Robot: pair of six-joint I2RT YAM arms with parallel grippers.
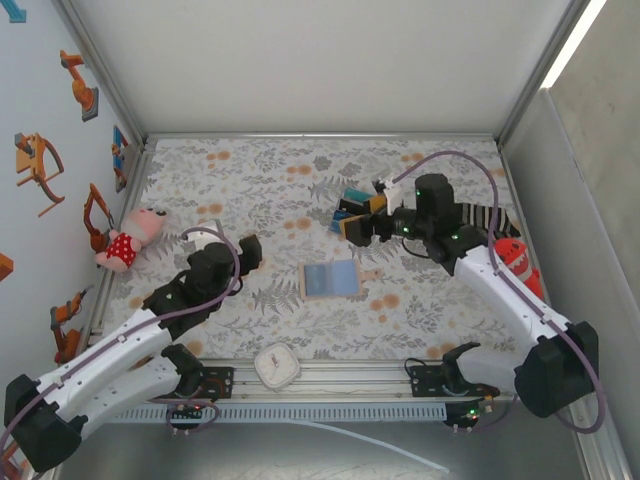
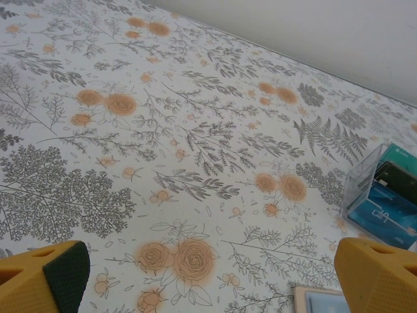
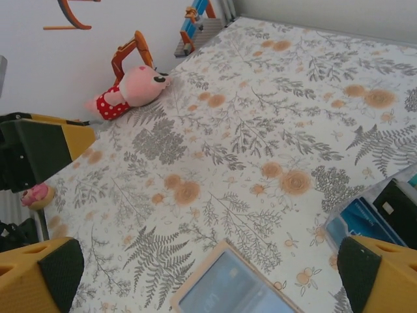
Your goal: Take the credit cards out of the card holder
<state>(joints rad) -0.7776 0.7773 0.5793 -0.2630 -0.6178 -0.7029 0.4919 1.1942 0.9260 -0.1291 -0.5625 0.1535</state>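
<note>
— What lies on the left of the floral worktop?
— A pink plush toy in a red dotted dress, on its side by the left wall. Orange stickers are on that wall.
— And on the right?
— An orange-red fish plush by the right wall, just beside a black-and-white striped thing.
— Near edge?
— A small white square object, at the middle.
</note>
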